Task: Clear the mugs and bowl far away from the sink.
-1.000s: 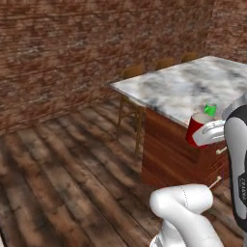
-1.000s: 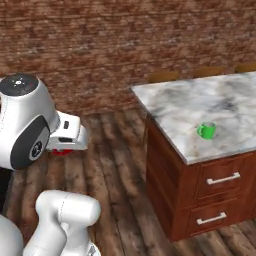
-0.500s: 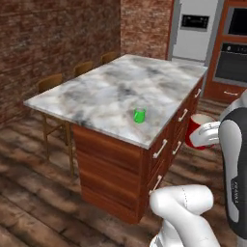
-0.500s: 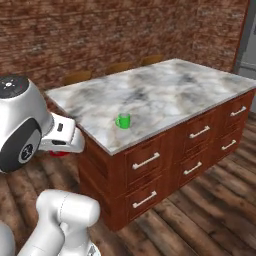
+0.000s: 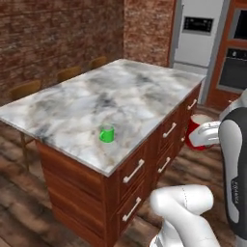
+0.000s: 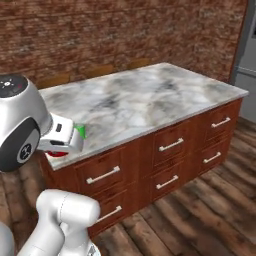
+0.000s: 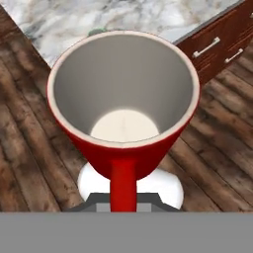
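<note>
My gripper is shut on the red mug, which hangs over the wood floor in front of the island's near left corner. In the hand view the red mug is upright, its pale inside empty and its handle turned toward the hand. The green mug stands upright on the marble island top near the front edge, to the left of the gripper. From the right base view, the green mug peeks out behind the white hand, with a sliver of red mug under it. The bowl and the sink are out of view.
The marble island has wooden drawers along its near side. Wooden chairs line its far side against a brick wall. A steel fridge and an oven stand beyond. Wood floor lies in front.
The whole scene has shifted as the base drove and turned: the island now stands closer and more in front. The red mug stays in the gripper.
</note>
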